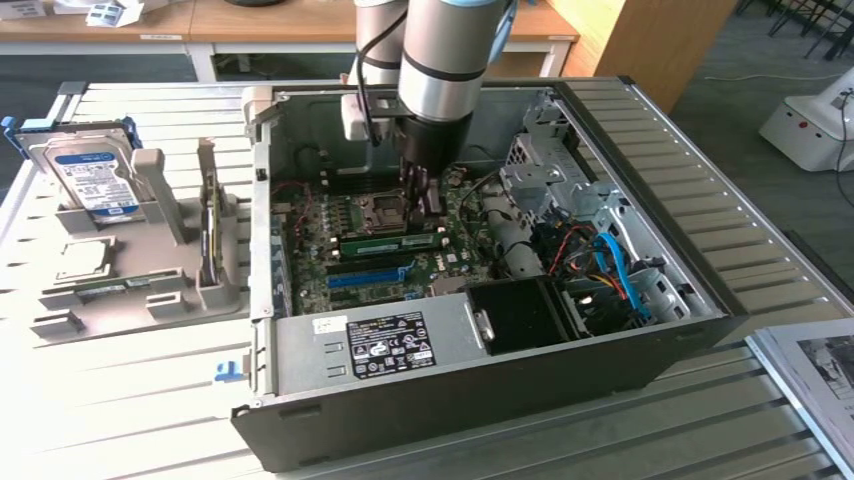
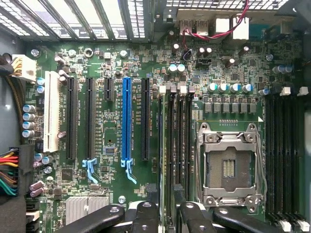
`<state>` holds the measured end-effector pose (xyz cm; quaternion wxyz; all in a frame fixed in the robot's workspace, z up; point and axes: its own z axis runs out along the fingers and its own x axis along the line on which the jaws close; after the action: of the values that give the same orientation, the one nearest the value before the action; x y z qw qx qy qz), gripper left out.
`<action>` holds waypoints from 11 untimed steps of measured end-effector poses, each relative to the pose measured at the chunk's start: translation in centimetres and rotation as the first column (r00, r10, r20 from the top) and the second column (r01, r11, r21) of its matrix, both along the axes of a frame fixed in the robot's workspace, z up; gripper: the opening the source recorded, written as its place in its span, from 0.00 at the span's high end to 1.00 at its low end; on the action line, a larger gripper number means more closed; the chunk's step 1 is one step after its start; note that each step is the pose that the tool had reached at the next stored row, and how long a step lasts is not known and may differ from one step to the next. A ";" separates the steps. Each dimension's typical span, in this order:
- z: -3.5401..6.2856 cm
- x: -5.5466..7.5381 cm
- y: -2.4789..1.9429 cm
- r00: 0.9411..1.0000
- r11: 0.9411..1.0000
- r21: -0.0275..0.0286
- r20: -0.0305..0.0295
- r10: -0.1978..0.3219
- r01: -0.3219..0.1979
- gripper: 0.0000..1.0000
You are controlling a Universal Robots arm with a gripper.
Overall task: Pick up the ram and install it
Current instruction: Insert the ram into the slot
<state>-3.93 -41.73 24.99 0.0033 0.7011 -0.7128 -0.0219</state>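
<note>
Fingers spread, arm upright over ram

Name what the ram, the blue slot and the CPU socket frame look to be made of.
Ram: green circuit-board laminate, probably fibreglass, going by the flat green stick with dark patches like chips.
Blue slot: moulded plastic, shown by its even bright colour and dull finish.
CPU socket frame: bare metal, likely steel, since it is silvery with bright reflections.

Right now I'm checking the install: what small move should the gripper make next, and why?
Probably lift straight up a little: the gripper stands open above the ram, which already sits in a slot beside the CPU socket; nothing is held.
</note>
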 end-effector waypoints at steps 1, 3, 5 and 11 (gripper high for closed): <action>0.09 0.0 0.00 1.000 1.000 0.000 0.000 0.000 0.000 0.75; 0.26 0.0 0.00 1.000 1.000 0.000 0.000 0.000 0.000 0.75; 0.44 0.0 0.00 1.000 1.000 0.000 0.000 0.000 0.000 0.75; 0.94 0.0 0.00 1.000 1.000 0.000 0.000 0.000 0.000 0.75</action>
<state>-3.93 -41.73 25.93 0.0034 0.7011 -0.7128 -0.0219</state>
